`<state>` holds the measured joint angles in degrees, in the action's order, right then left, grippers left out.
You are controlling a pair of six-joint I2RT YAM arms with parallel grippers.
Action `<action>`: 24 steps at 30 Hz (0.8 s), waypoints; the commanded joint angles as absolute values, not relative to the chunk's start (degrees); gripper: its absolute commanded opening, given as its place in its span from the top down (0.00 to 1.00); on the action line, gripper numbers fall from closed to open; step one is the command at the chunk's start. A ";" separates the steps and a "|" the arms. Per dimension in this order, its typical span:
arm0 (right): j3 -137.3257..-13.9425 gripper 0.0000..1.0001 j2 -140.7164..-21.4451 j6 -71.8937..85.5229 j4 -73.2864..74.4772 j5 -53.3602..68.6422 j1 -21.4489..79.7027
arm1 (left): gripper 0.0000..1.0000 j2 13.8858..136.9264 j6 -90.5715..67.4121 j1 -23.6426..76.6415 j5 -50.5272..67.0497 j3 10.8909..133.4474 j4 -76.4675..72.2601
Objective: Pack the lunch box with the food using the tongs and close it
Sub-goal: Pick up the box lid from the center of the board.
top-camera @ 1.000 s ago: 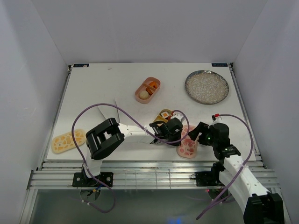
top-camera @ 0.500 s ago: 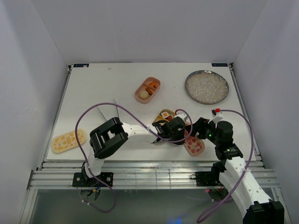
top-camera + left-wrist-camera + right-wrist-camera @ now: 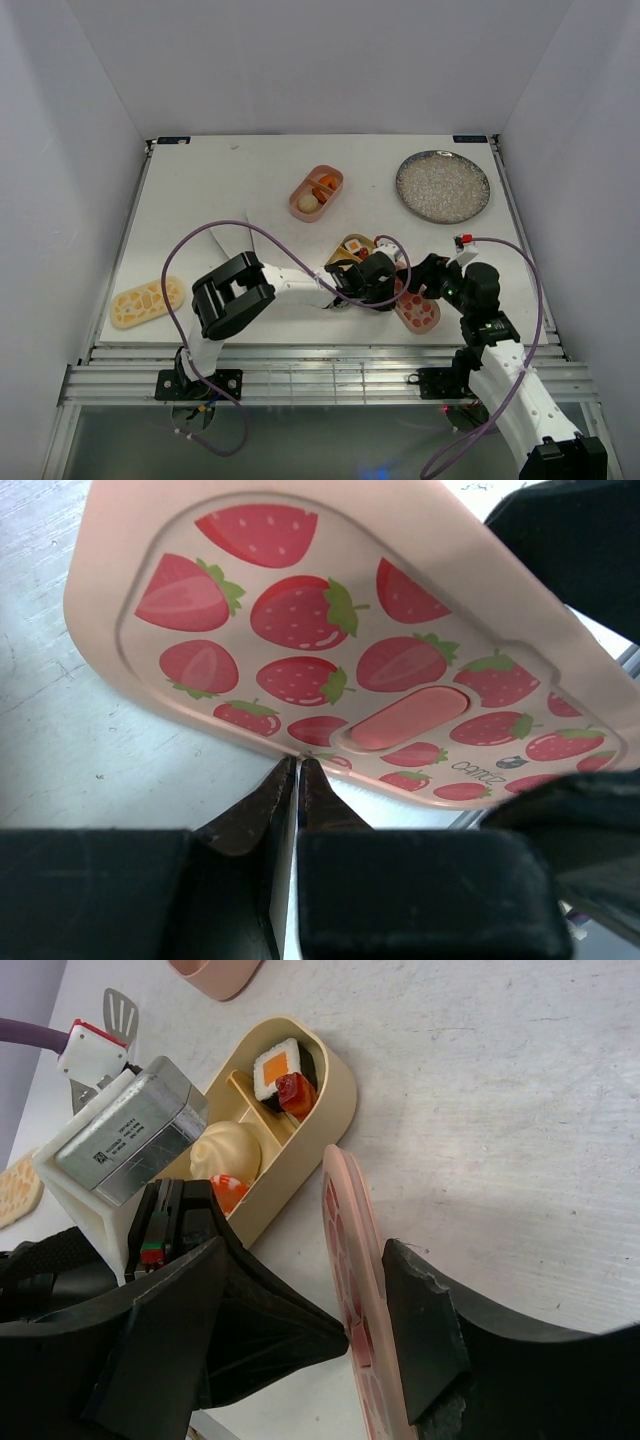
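Strawberry lid, lower end offscreen

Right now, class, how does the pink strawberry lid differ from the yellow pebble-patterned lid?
The pink lid bears red strawberries; the yellow lid has a pale pebble pattern. The pink lid is tilted up between the right gripper's open fingers, beside the tan tray; the yellow lid lies flat on the table, alone at the near left. Both are oblong with rounded corners.

A round grey speckled plate lies flat on the white desk near its far right corner. Plain white walls stand on three sides, and ribbed metal rails run along the near edge.
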<state>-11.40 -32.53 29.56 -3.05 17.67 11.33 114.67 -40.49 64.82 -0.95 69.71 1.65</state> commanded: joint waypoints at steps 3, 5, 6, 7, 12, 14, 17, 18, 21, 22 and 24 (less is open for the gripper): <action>-8.52 0.31 -31.12 30.85 9.73 26.64 13.36 | 1.00 113.82 -40.34 64.34 -3.87 67.07 -1.84; -8.70 0.31 -30.50 30.15 12.04 25.93 13.45 | 1.00 113.29 -40.52 64.42 -4.22 66.19 -2.20; -8.61 0.32 -29.89 29.89 13.78 25.84 13.45 | 1.00 112.94 -40.52 64.42 -4.48 65.75 -2.20; -8.27 0.33 -29.53 29.97 14.06 26.27 13.45 | 1.00 112.59 -40.69 64.34 -4.92 64.87 -2.20; -10.10 0.39 -28.04 30.41 19.68 22.08 13.53 | 1.00 110.83 -41.66 64.42 -5.19 62.67 -2.81; -10.46 0.41 -27.95 30.76 21.00 22.24 13.71 | 1.00 110.48 -41.75 64.34 -5.10 62.58 -2.73; -10.46 0.43 -27.42 31.46 21.80 21.36 13.97 | 1.00 110.13 -41.75 64.42 -5.36 62.40 -2.55; -10.55 0.45 -27.42 31.64 22.06 21.71 14.06 | 1.00 110.04 -41.66 64.42 -5.36 62.49 -2.55; -11.42 0.46 -27.16 32.25 22.41 24.86 14.06 | 1.00 109.69 -41.40 64.42 -5.71 62.31 -2.55; -11.69 0.46 -26.98 32.52 22.33 26.09 14.06 | 1.00 109.60 -41.31 64.42 -5.80 62.31 -2.55; -12.13 0.48 -26.46 33.75 21.27 28.99 14.06 | 1.00 109.60 -41.31 64.34 -5.71 62.31 -2.72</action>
